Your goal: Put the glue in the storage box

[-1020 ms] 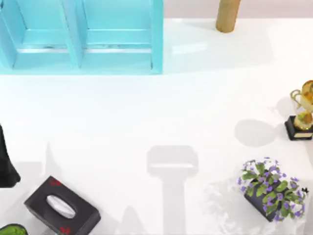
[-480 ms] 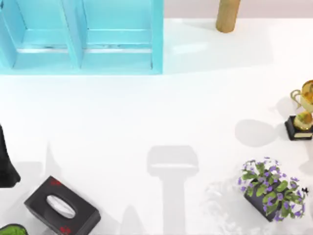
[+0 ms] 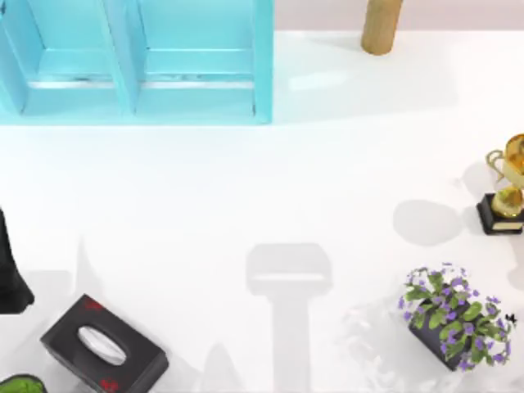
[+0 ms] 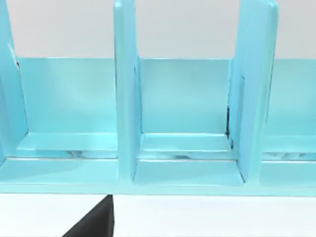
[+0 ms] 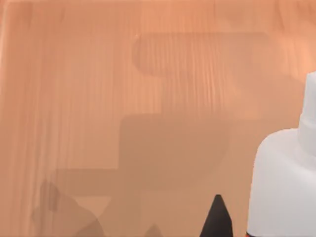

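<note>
so here's where things sit. nearest the camera in the top view there's a black tissue box (image 3: 104, 345) at the front left, a bit of something green (image 3: 20, 383) right in the corner, and a potted plant with purple flowers (image 3: 453, 315) at the front right. the left arm (image 3: 10, 270) pokes in as a dark shape at the left edge, looks parked, and i can't tell what its gripper is doing. a bit further back on the right edge is a gold trophy (image 3: 506, 188) on a black base. the middle of the white worktop (image 3: 246, 188) has nothing on it but shadows. at the back left is the blue storage box (image 3: 135, 61) with open compartments, and a wooden post (image 3: 382, 24) behind it to the right.

task-wise i'd say it's barely started: the left wrist view looks straight into the compartments and what shows of them has no bottle inside.

the glue (image 5: 286, 173) turns up close in the right wrist view, white body against a wood-toned surface, with a dark gripper fingertip (image 5: 216, 217) just beside it. can't tell if that gripper is around the bottle or how wide it is. whole carry-over to the box is left.
</note>
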`<state>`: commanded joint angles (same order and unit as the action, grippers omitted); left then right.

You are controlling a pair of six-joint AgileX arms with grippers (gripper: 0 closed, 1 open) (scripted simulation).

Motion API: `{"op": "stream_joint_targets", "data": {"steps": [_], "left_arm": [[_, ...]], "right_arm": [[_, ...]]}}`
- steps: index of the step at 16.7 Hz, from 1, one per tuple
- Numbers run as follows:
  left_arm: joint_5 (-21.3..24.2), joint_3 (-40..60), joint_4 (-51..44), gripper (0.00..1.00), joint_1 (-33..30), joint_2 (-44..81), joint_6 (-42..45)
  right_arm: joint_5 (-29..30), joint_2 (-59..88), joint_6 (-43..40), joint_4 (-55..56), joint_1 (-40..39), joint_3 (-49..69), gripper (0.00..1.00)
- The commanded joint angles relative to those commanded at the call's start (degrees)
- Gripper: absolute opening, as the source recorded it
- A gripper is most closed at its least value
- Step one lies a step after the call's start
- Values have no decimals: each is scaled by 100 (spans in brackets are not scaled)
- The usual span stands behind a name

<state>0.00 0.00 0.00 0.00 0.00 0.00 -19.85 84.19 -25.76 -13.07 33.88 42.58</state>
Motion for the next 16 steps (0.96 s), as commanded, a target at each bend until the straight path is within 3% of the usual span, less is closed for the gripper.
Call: {"op": "stream_joint_targets", "data": {"steps": [10, 16], "left_arm": [[0, 0, 0, 100, 0, 0, 0], [0, 0, 0, 100, 0, 0, 0]], "right_arm": [[0, 0, 0, 0, 0, 0, 98], [0, 0, 0, 0, 0, 0, 100]]}}
